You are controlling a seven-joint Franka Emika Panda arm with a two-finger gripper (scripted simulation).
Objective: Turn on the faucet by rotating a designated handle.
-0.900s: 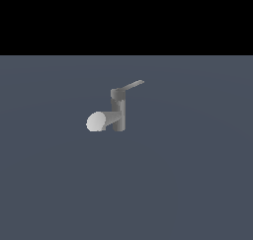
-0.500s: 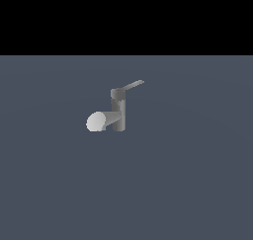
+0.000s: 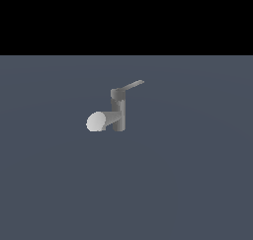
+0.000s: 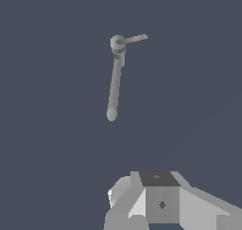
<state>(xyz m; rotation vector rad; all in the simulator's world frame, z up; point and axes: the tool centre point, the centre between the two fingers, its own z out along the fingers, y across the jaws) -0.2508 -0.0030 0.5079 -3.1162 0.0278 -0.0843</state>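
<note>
One matte grey faucet, cylindrical post, thin flat handle, fingers' state impossible to tell.

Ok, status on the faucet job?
Gripper well short of faucet, jaw state unclear. Handle untouched, slanting off the cap. Nothing in the way.

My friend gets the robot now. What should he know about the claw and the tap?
Claw: only part of it shows at the edge of the wrist view, so open or shut cannot be told. It holds nothing that can be seen and is well away from the tap.
Faucet: stands upright on the grey floor, with the spout end toward the exterior view's left.
Handle: slants out from the cap toward the exterior view's right, untouched.
Done: nothing yet.
Left: reach the handle, then rotate it.
</note>
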